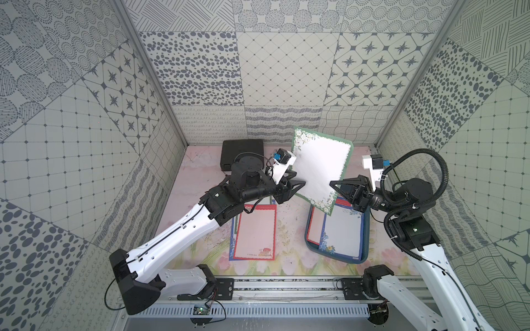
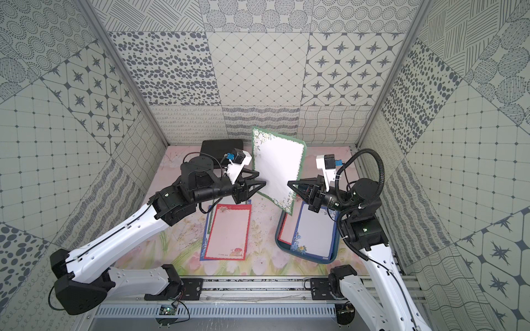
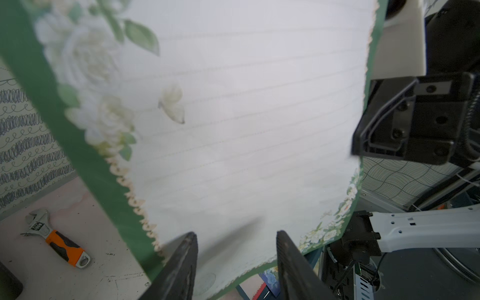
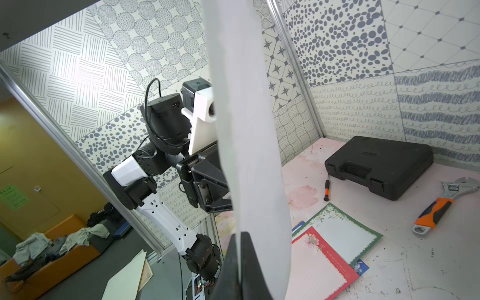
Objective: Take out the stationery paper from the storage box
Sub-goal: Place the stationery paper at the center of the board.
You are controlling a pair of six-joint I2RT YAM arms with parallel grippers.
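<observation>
Green-bordered sheet [image 1: 318,169] aloft | right gripper [image 1: 331,183] clamped on one edge | left gripper [image 1: 300,178] parted at opposite edge

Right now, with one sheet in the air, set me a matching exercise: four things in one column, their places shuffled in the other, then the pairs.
Things:
1. green-bordered sheet
2. red-bordered sheet
3. blue-bordered sheet
4. black tool case

Places:
A. flat on the table, on top of a pile outside the storage box
B. at the far edge of the table
C. held up, off the table
D. lying in the storage box

Pairs: 1-C, 2-A, 3-D, 4-B
</observation>
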